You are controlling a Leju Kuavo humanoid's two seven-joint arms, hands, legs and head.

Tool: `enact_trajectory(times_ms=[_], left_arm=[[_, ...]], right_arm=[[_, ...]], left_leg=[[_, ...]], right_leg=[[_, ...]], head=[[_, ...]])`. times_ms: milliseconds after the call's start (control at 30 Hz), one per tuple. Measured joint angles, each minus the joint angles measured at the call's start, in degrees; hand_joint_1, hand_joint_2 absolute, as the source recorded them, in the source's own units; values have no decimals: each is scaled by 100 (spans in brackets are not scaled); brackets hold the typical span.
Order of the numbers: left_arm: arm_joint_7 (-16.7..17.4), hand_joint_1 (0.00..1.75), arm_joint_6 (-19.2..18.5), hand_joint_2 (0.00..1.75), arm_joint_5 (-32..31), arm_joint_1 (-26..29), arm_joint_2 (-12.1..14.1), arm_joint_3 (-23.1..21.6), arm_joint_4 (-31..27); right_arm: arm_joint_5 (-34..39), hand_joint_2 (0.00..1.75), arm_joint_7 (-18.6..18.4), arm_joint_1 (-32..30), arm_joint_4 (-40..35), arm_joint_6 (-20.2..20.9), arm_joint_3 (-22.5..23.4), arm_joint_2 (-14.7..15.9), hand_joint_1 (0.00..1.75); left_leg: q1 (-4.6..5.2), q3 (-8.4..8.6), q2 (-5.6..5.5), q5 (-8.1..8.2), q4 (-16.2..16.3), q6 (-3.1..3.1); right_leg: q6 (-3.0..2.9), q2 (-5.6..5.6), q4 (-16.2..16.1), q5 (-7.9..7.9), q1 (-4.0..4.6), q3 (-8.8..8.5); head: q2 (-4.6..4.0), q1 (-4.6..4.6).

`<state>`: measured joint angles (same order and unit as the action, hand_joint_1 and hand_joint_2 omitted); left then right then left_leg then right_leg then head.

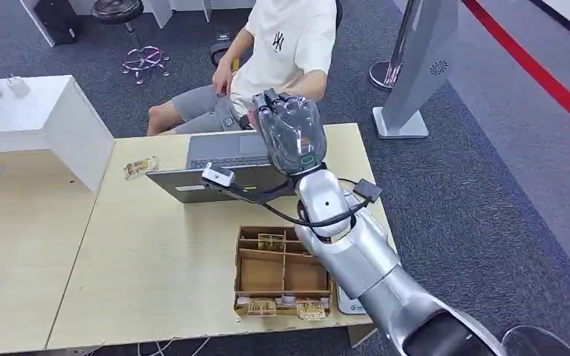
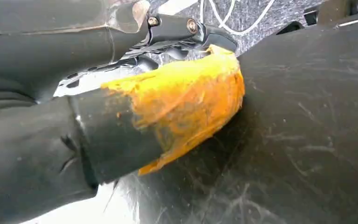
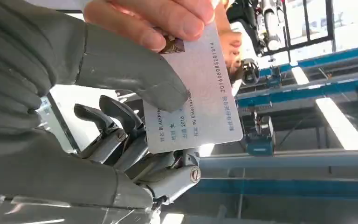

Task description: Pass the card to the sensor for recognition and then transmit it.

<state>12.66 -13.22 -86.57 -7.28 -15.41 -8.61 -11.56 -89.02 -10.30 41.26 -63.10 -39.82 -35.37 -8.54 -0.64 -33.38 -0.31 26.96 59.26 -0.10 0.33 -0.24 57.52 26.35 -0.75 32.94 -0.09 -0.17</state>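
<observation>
right robot hand (image 1: pixel 291 127) raised above the laptop (image 1: pixel 226 165) on the counter (image 1: pixel 156 245), pinching card (image 3: pixel 200 98) between thumb and fingers. person's hand (image 3: pixel 154 18) also gripping the card's far edge, seated person (image 1: pixel 267 59) just across the counter. left robot hand (image 2: pixel 121 126) close up against dark surfaces, grip state: open, empty.

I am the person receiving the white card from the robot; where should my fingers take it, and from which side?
Pinch the white plastic card at its free edge, away from the right hand's grey thumb, coming from the far side: flat, thin, half already exposed.
</observation>
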Motion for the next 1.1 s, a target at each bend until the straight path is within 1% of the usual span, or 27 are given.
enact_trajectory(times_ms=[33,67,200,367,467,533,567,633,667,700,733,767,800,833,900,967,1100], left_arm=[[9,0,4,0,4,6,0,2,0],[13,0,4,0,6,10,0,4,0],[57,0,24,0,48,14,0,18,2],[175,0,127,0,186,42,0,94,2],[269,0,190,0,280,53,0,181,2],[319,0,225,0,339,72,0,258,2],[341,0,240,0,356,78,0,295,2],[347,0,247,0,376,78,0,339,2],[358,0,254,0,393,79,0,348,2],[367,0,280,0,437,86,0,363,2],[393,0,310,0,474,95,0,405,2],[430,0,336,0,536,100,0,468,2],[466,0,369,0,584,100,2,523,2],[494,0,411,0,644,100,0,581,2],[559,0,505,0,771,120,4,701,2],[597,0,593,0,874,134,9,840,2],[621,0,717,0,1020,156,18,1090,2]], right_arm=[[0,175,-41,42,70,0,-83,35,145],[0,175,-63,74,138,0,-155,66,2],[0,175,-203,138,337,-2,-347,146,0],[2,175,-85,139,476,-2,-389,162,0],[29,175,274,-80,174,-7,-266,157,0],[109,175,733,-358,-241,-11,-23,99,0],[133,175,862,-489,-438,-11,125,48,0],[159,175,948,-567,-623,-11,297,-5,0],[221,175,1107,-613,-707,-11,359,-20,0],[373,175,1508,-751,-871,-11,484,-91,0],[578,175,2040,-944,-1077,-11,683,-219,0],[832,175,2611,-1165,-1317,-11,980,-414,0],[1175,175,3228,-1362,-1522,-11,1230,-576,0],[1491,175,3529,-1535,-1737,-11,1420,-708,0],[1970,175,3829,-1931,-2165,-11,1594,-822,0],[2302,175,4060,-2326,-2486,-13,1675,-931,0],[2673,175,4413,-2609,-2804,-11,1831,-923,0]], left_leg=[[0,-1,-1,0,0,0],[0,-2,-2,0,0,0],[1,-8,-1,0,1,0],[0,-12,-1,1,1,0],[0,-13,-2,1,1,0],[-1,-16,-2,1,1,0],[0,-17,-2,1,1,0],[0,-18,-1,1,1,0],[0,-17,0,0,1,0],[0,-18,0,0,1,0],[-1,-18,0,0,1,0],[0,-18,-1,1,1,0],[-1,-19,-1,1,1,0],[-2,-20,-5,1,1,0],[-1,-22,-11,1,0,0],[0,-24,-4,4,-1,-2],[1,-26,5,3,0,-2]], right_leg=[[0,-1,0,0,0,1],[0,-2,0,0,0,1],[0,3,0,-1,0,7],[0,3,0,0,0,15],[0,1,0,0,0,15],[0,1,0,0,1,17],[0,2,0,0,0,19],[0,2,0,0,0,21],[0,2,0,0,0,20],[0,1,0,0,1,20],[0,2,0,0,1,20],[0,2,0,0,1,22],[0,2,0,0,1,23],[0,-4,0,1,1,21],[0,-10,0,3,1,21],[0,0,0,3,0,26],[1,5,-3,1,-1,31]], head=[[0,4],[0,0],[0,2],[0,2],[0,2],[2,2],[0,2],[0,2],[0,2],[0,4],[0,4],[0,2],[0,-2],[0,2],[0,6],[0,2],[0,2]])
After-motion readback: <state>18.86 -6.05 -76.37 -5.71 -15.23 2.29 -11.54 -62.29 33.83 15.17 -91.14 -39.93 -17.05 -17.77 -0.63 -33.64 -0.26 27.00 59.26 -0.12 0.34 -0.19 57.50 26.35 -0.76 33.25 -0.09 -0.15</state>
